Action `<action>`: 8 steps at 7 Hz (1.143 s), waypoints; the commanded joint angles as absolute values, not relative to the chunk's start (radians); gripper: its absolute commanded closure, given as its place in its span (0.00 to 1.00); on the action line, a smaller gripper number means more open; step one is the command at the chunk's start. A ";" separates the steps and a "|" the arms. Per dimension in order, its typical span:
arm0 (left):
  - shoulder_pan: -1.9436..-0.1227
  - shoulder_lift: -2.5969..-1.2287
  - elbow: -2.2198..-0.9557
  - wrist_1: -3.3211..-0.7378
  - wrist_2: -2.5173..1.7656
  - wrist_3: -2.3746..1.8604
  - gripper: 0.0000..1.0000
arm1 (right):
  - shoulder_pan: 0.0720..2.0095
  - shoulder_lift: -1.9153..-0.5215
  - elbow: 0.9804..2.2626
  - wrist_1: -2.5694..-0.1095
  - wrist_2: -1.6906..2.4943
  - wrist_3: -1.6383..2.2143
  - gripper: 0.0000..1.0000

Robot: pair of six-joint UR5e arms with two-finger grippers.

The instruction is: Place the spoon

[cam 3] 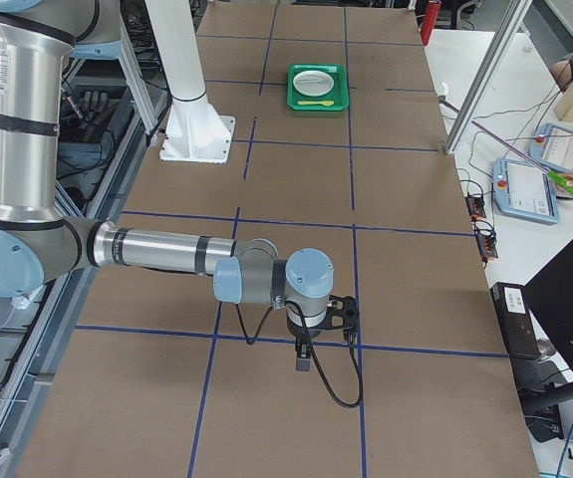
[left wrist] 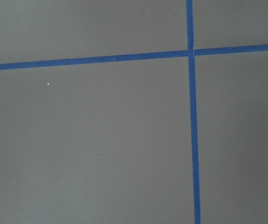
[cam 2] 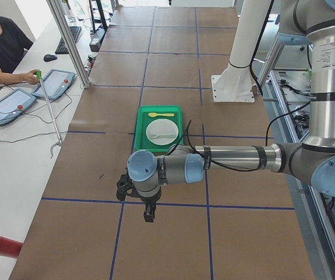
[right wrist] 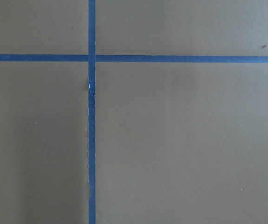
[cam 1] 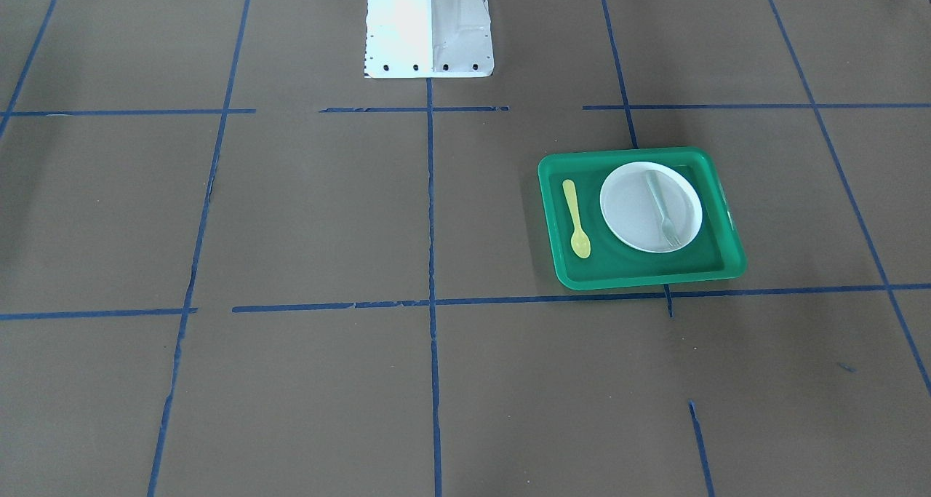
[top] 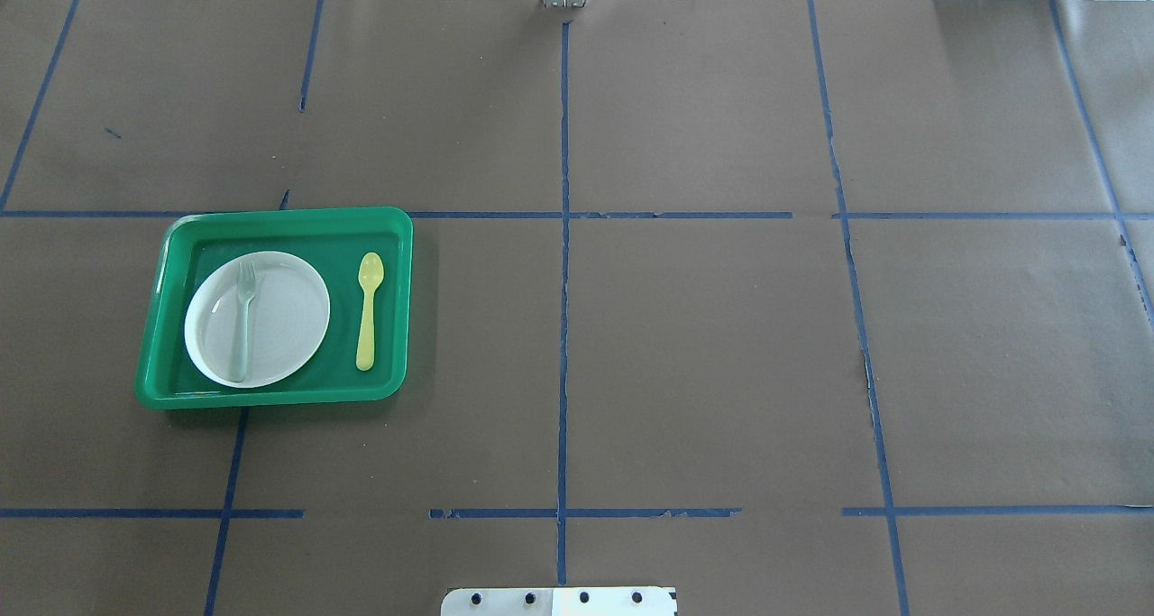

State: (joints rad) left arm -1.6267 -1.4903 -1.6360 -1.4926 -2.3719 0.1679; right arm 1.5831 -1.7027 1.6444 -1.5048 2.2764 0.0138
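Observation:
The small yellow spoon (cam 1: 579,217) lies flat on the floor of a green tray (cam 1: 644,281), beside a white plate (cam 1: 630,213) that carries a pale grey-green fork (cam 1: 662,209). In the overhead view the spoon (top: 368,310) is right of the plate (top: 284,318), with its bowl pointing away from the robot. My left gripper (cam 2: 148,212) shows only in the exterior left view, hanging over bare table well away from the tray (cam 2: 158,125). My right gripper (cam 3: 304,356) shows only in the exterior right view, far from the tray (cam 3: 317,87). I cannot tell whether either gripper is open or shut.
The table is covered in brown paper with a blue tape grid. The robot's white base (cam 1: 429,28) stands at the table's middle edge. Operators sit with tablets (cam 2: 53,83) on a side bench. Both wrist views show only paper and tape lines.

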 commanded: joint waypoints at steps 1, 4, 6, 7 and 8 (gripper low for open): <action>-1.626 -1.488 -1.635 -1.494 -2.382 0.167 0.00 | 1.583 -1.703 1.644 -1.505 2.276 0.014 0.00; -1.626 -1.494 -1.629 -1.494 -2.379 0.167 0.00 | 1.583 -1.703 1.644 -1.505 2.276 0.012 0.00; -1.626 -1.497 -1.625 -1.494 -2.379 0.167 0.00 | 1.583 -1.703 1.644 -1.503 2.276 0.014 0.00; -1.626 -1.499 -1.624 -1.494 -2.379 0.166 0.00 | 1.583 -1.703 1.644 -1.505 2.276 0.014 0.00; -1.626 -1.497 -1.626 -1.494 -2.379 0.166 0.00 | 1.583 -1.703 1.644 -1.505 2.276 0.014 0.00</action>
State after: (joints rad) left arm -1.6260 -1.4976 -1.6253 -1.4941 -2.3792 0.1662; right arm 1.5831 -1.7027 1.6444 -1.5044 2.2764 0.0137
